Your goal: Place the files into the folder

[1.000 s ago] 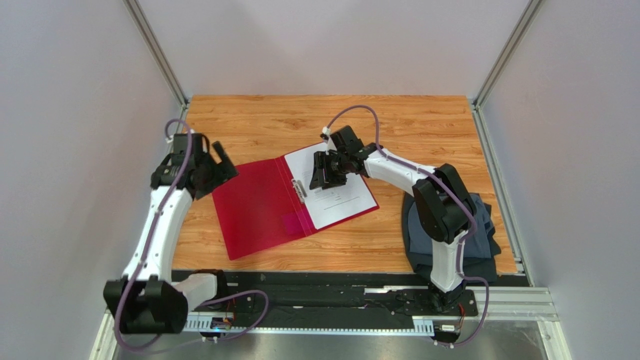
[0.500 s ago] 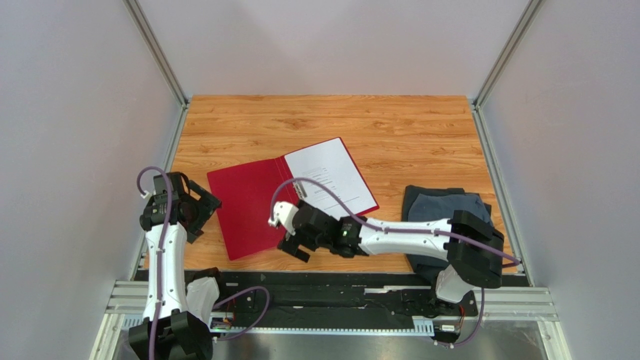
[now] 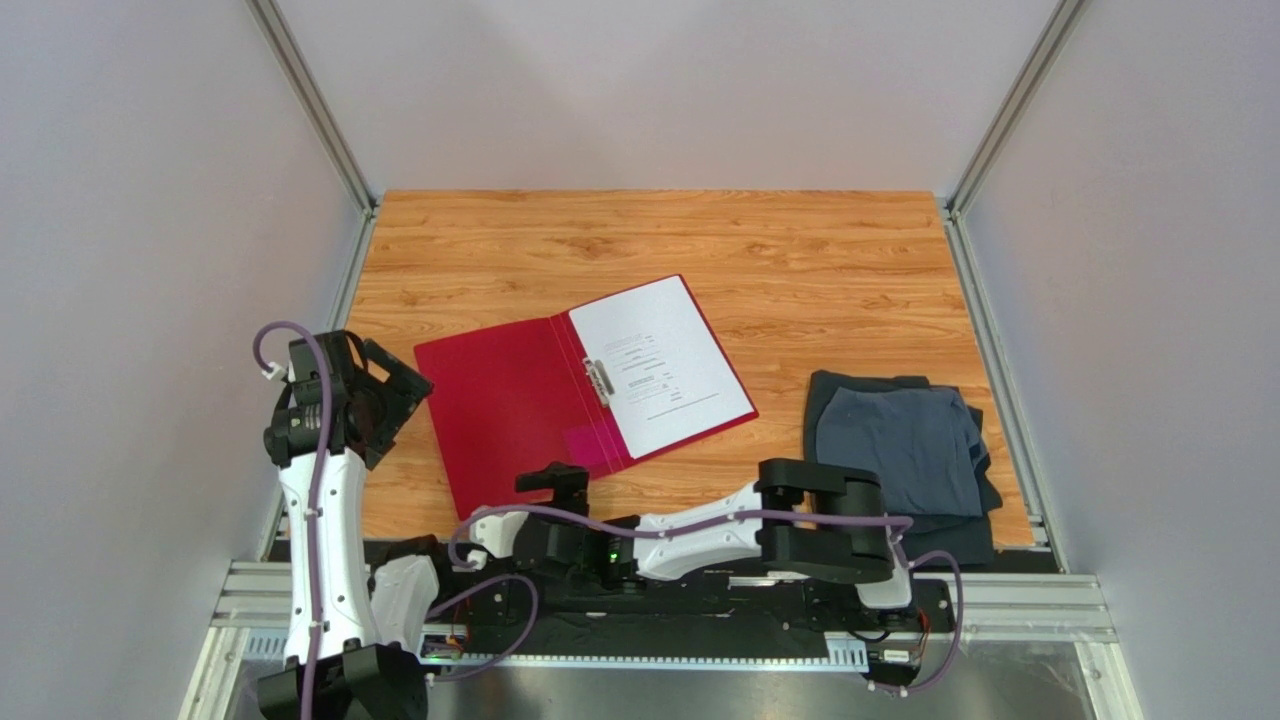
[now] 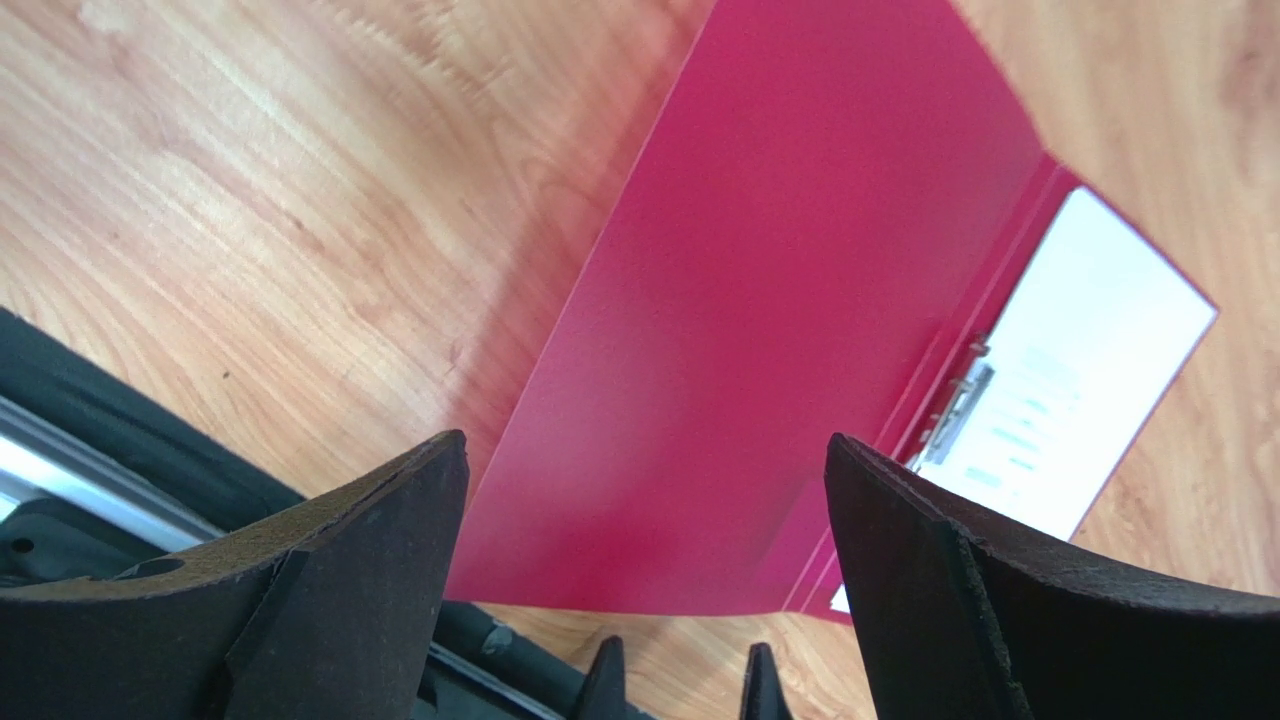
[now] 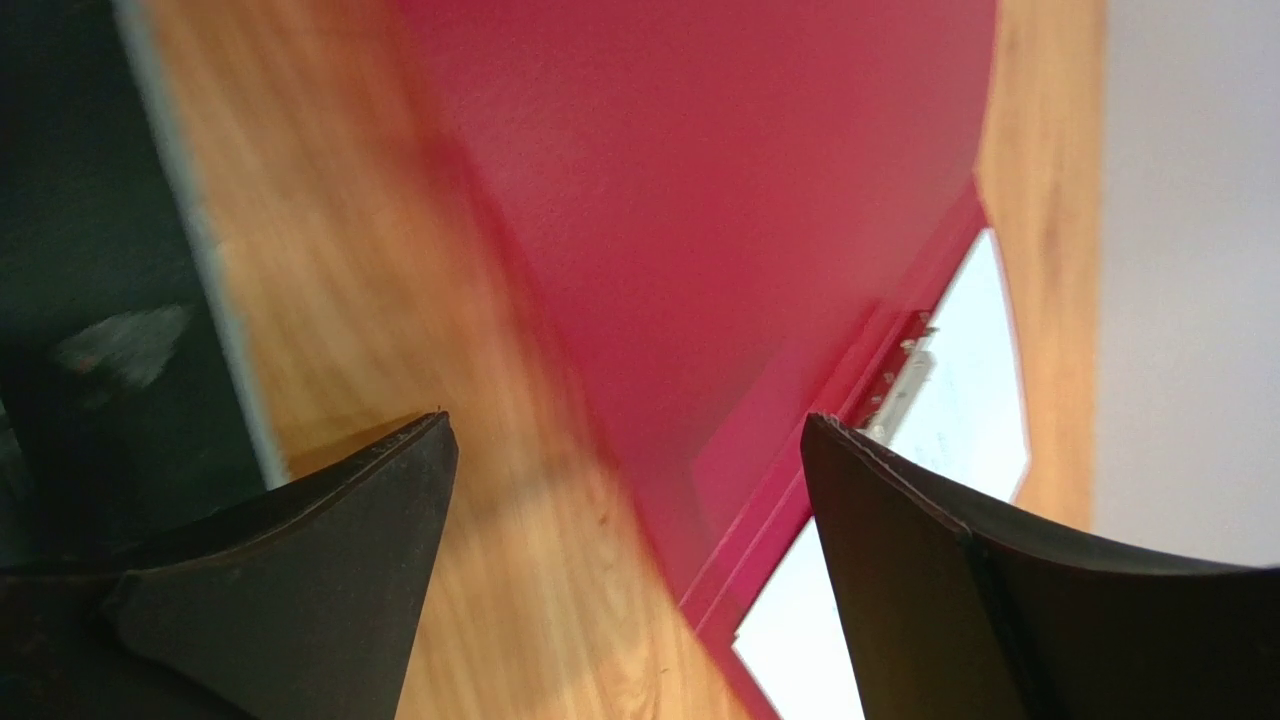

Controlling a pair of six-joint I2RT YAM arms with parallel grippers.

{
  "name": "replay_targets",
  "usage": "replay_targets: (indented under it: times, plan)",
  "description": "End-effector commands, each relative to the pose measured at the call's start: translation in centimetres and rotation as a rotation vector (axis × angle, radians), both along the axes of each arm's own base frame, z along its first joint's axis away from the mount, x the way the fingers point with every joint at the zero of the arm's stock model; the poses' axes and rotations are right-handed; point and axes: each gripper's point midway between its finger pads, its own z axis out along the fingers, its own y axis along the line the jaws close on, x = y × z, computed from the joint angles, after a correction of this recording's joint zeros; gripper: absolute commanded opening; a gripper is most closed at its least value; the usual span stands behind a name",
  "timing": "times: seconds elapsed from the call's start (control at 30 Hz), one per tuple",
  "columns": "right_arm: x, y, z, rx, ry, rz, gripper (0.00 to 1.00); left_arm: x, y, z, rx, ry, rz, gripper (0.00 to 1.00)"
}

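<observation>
Red and glossy, the folder (image 3: 511, 413) lies open on the wooden counter (image 3: 812, 255), with the files (image 3: 661, 368) on its right leaf beside the metal clip (image 3: 598, 380). The left fingers (image 4: 353, 578), off its left side, and the right fingers (image 5: 932, 585), by its near edge, are spread wide and hold nothing. A dark cloth (image 3: 902, 435) lies to the right.

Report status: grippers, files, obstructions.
Left gripper open, empty. Right gripper open, empty. Files on right half of folder, cover open. Cloth off right, apart from folder.

The left tool (image 4: 639, 495), jaws wide, hangs just left of the open red folder (image 4: 781, 300), files (image 4: 1074, 375) beside its clip (image 4: 954, 413).
</observation>
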Motion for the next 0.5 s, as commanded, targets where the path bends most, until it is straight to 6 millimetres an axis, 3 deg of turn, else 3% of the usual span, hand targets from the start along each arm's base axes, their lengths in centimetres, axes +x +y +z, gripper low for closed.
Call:
replay_targets:
  times: [0.0, 0.17, 0.27, 0.4, 0.47]
  plan:
    - [2.0, 3.4, 3.6, 0.102, -0.180, -0.074, 0.91, 0.2, 0.4, 2.3, 0.034, -0.058, -0.008, 0.97]
    - [3.3, 4.5, 3.5, 0.107, -0.276, -0.113, 0.87, 0.2, 0.1, 2.5, 0.025, -0.064, -0.012, 0.97]
    - [3.8, 4.6, 3.5, 0.134, -0.271, -0.134, 0.78, 0.2, 0.3, 2.8, 0.036, -0.071, -0.005, 0.97]
    - [4.5, 4.2, 4.1, 0.176, -0.247, -0.171, 0.44, 0.5, 0.3, 3.2, 0.037, -0.077, -0.016, 0.96]
    - [4.8, 3.9, 4.8, 0.192, -0.246, -0.181, 0.35, 0.8, 0.4, 3.7, 0.038, -0.089, -0.016, 0.96]
